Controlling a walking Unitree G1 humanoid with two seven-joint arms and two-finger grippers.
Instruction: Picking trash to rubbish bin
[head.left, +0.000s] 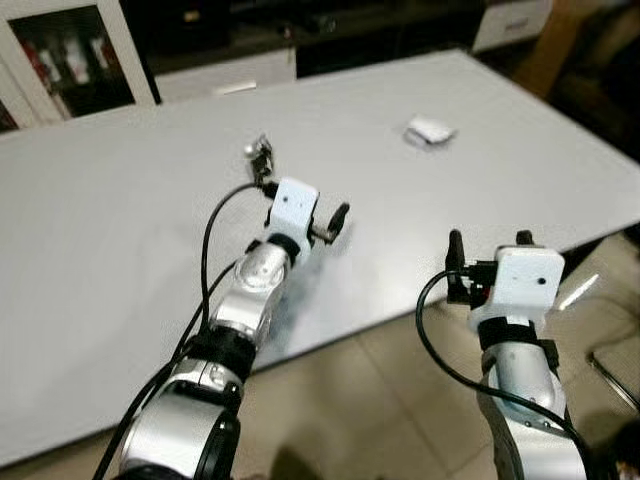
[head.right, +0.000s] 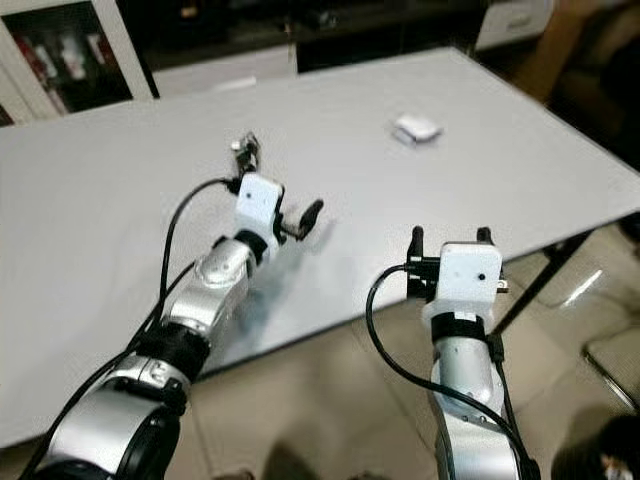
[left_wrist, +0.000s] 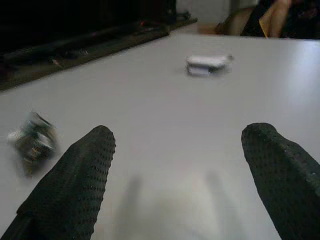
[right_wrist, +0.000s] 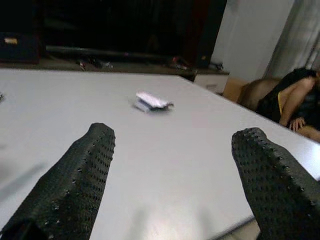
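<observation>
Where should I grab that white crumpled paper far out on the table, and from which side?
Grip the white crumpled paper across its short width, coming from above with fingers straddling it. It lies low and flat on the table, so a side approach would probably just push it along. The left gripper is open over the table and nearer; the right gripper, also open, hangs at the table's near edge.
</observation>
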